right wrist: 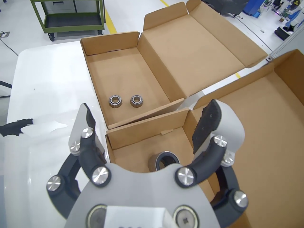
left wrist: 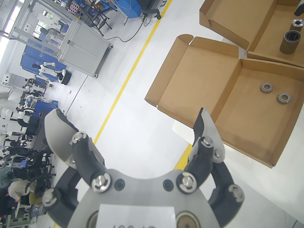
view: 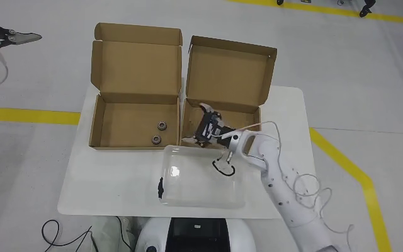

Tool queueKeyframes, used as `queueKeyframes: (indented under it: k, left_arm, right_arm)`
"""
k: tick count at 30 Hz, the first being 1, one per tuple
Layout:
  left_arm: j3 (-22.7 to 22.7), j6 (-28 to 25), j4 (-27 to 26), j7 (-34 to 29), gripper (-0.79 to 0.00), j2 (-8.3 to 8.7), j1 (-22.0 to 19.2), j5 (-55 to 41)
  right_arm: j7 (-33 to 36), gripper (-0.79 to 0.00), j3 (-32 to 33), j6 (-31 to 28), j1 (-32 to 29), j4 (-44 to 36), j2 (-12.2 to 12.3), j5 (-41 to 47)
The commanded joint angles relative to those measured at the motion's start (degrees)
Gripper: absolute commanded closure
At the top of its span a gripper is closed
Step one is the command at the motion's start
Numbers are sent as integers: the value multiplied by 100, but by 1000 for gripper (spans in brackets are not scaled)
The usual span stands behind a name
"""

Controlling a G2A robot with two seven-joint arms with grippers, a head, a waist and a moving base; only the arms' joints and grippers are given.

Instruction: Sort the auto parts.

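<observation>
Two open cardboard boxes stand side by side on the white table (view: 286, 120). The left box (view: 119, 126) holds two small steel bearings (view: 162, 125) (view: 155, 138), which also lie in the right wrist view (right wrist: 115, 101) (right wrist: 136, 100) and the left wrist view (left wrist: 266, 88). My right gripper (view: 195, 121) (right wrist: 149, 115) hangs open over the near left corner of the right box (view: 249, 116), just above a dark cylindrical sleeve (right wrist: 166, 161). One such sleeve and a smaller round metal part stand in that box. My left gripper (left wrist: 128, 117) (view: 19, 36) is open and empty, off the table at the far left.
A clear plastic bin (view: 201, 183) sits at the table's front edge, close against both boxes, with a black scrap (view: 160, 188) on its left rim. Both box lids lie open at the back. A green cart (right wrist: 68, 5) is on the floor beyond the table.
</observation>
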Motion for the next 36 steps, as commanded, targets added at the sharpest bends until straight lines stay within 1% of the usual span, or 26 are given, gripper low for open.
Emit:
queueKeyframes:
  k: [1, 8, 14, 17, 21, 24, 32, 36]
  left_arm:
    - [0, 0, 0, 0, -785, 0, 0, 0]
    - [0, 0, 0, 0, -785, 0, 0, 0]
    - [0, 0, 0, 0, -785, 0, 0, 0]
    - [0, 0, 0, 0, -785, 0, 0, 0]
    - [0, 0, 0, 0, -785, 0, 0, 0]
    - [0, 0, 0, 0, -785, 0, 0, 0]
    - [0, 0, 0, 0, -785, 0, 0, 0]
    - [0, 0, 0, 0, -785, 0, 0, 0]
  right_arm:
    - [-80, -785, 164, 19, -200, -151, 51, -36]
    - [-543, -785, 826, 216, -1087, -739, 240, -184]
    - [-983, -785, 1265, 577, -1734, -1112, 355, -392]
    - [-1300, -785, 1447, 851, -2060, -1289, 397, -504]
    - [-1740, -785, 1700, 1138, -2533, -1455, 451, -549]
    - [-2058, -785, 1931, 1294, -2852, -1536, 486, -418]
    - [-2497, -785, 2342, 1537, -3447, -1804, 562, -316]
    - [-2741, -785, 2497, 1751, -3769, -1966, 583, -236]
